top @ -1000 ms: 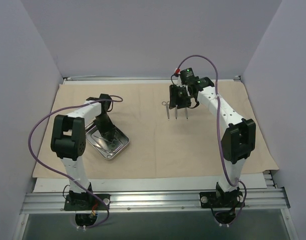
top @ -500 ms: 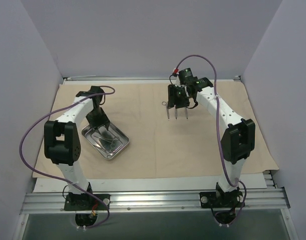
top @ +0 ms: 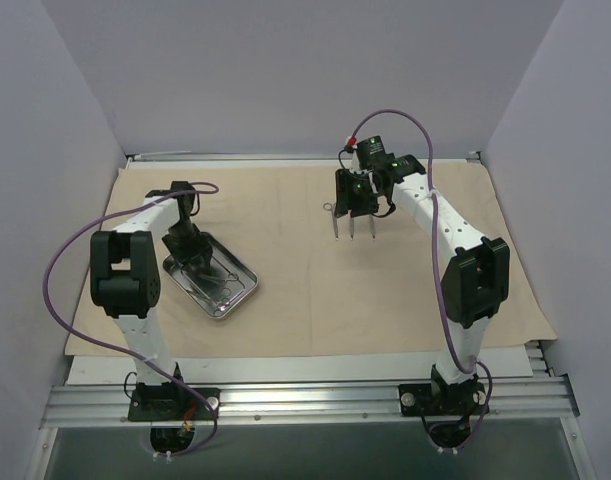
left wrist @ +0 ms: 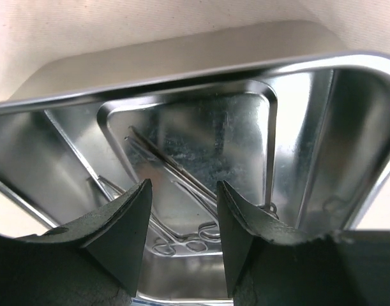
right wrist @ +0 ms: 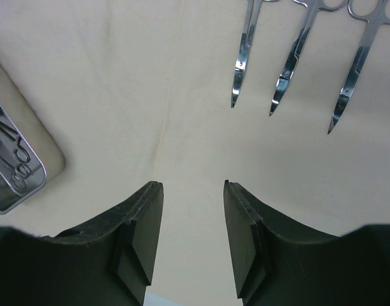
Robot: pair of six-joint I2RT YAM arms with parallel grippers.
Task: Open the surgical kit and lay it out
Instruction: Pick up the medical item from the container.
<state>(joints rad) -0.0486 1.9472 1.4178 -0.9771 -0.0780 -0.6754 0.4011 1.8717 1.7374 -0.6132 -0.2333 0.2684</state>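
Beige cloth wrap (top: 315,310) covers table (top: 305,366) betw. lilac walls (top: 285,70). Steel tray (top: 250,292) sits diagonal; three instruments (top: 353,230) parallel, tips toward arm bases. L gripper (left wrist: 182,191), R gripper (right wrist: 193,185) released.

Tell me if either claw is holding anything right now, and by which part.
Nothing is held. The left claw is open and empty over the steel tray; the right claw is open and empty above the cloth.

1. No writing, label, brand, number or sign can be read in any of the three views.
2. The steel tray (left wrist: 297,153) and the instruments (right wrist: 292,60) show only bare metal; any engraving is too small to tell.
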